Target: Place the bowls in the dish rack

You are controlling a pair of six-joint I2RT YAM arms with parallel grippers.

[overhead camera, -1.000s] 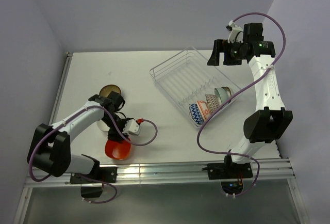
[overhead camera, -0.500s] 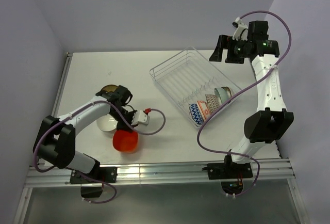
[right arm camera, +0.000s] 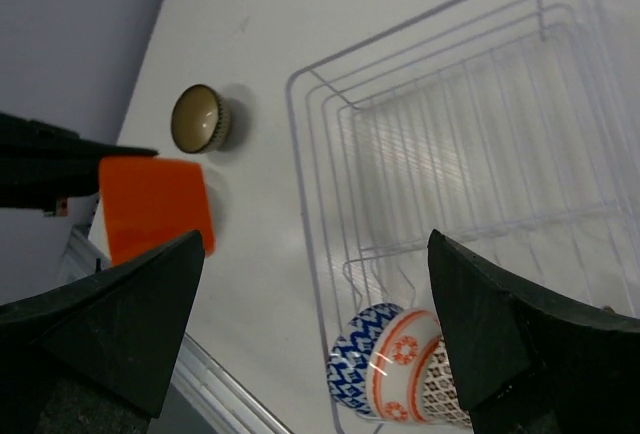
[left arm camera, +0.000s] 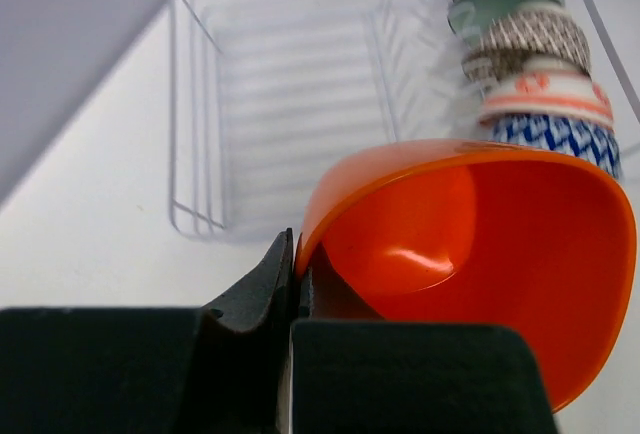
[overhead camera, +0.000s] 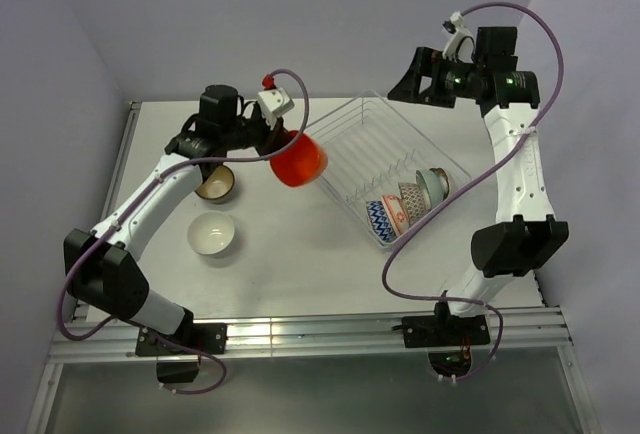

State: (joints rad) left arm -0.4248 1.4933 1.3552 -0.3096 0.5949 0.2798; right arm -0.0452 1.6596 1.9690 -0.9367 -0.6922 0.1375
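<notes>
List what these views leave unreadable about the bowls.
- Left wrist view: the racked bowls are blurred, and the farthest is cut by the top edge.
- Right wrist view: that row runs behind a finger of the right gripper and off the bottom edge, so its count is hidden.
- Top view: the left gripper's pinch on the orange-red bowl is too small and dark to make out.

We count eight bowls in the overhead view. Five stand in the dish rack (overhead camera: 348, 142): one blue zigzag bowl (overhead camera: 380, 222), one orange-patterned bowl (overhead camera: 397, 211), one grey-brown patterned bowl (overhead camera: 413, 197), one pale teal bowl (overhead camera: 433, 182) and one dark olive-brown bowl. Three are outside it: one plain orange-red bowl (overhead camera: 298, 159), one dark brown bowl (overhead camera: 215, 183) and one plain white bowl (overhead camera: 212, 234). We count one rack and two claws, the left claw (left arm camera: 297, 264) and the right claw (overhead camera: 402, 86).
</notes>
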